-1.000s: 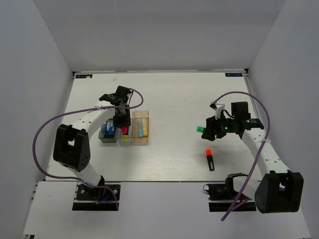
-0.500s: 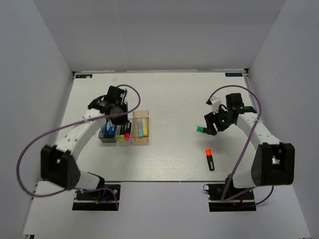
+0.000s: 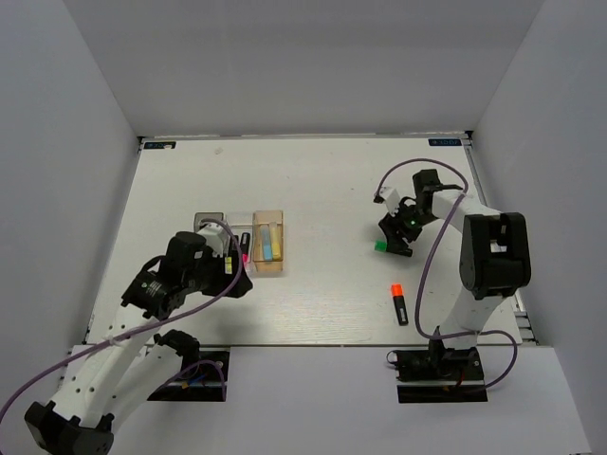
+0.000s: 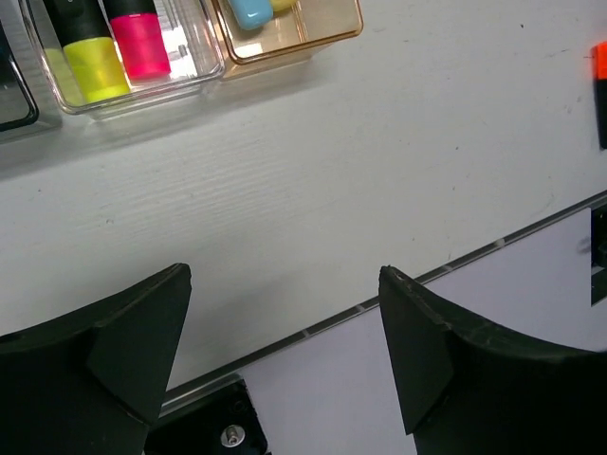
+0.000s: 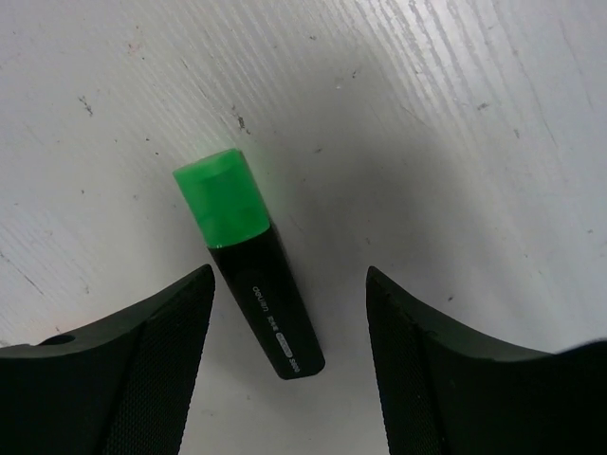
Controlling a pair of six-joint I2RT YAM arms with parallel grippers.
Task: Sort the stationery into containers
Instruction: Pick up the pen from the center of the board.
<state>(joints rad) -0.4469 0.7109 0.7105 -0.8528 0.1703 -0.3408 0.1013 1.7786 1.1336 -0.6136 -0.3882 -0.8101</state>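
Note:
A green-ended highlighter [image 5: 248, 270] lies on the table between the fingers of my open right gripper [image 5: 289, 275], nearer the left finger, and I cannot tell whether it touches. From above, the right gripper [image 3: 391, 237] is over it [image 3: 380, 246]. An orange-ended highlighter [image 3: 399, 303] lies nearer the front edge. My left gripper [image 4: 285, 272] is open and empty, raised over the table's near edge, in front of the trays [image 3: 239, 282]. The clear tray [image 4: 204, 76] holds yellow [image 4: 90, 62] and pink [image 4: 140, 43] highlighters. The tan tray [image 3: 282, 242] holds a light-blue marker [image 4: 251, 11]. The dark grey tray [image 3: 207, 222] is partly covered by my left arm, and the patterned block is hidden.
The three trays stand side by side left of centre. A metal strip [image 4: 313, 327] marks the table's near edge, with the left arm's black base plate [image 4: 204, 427] below it. White walls enclose the table on three sides.
My left arm has pulled back from over the trays toward the near edge. My right arm has swung to a new pose, its gripper staying at the green highlighter, which has not moved.

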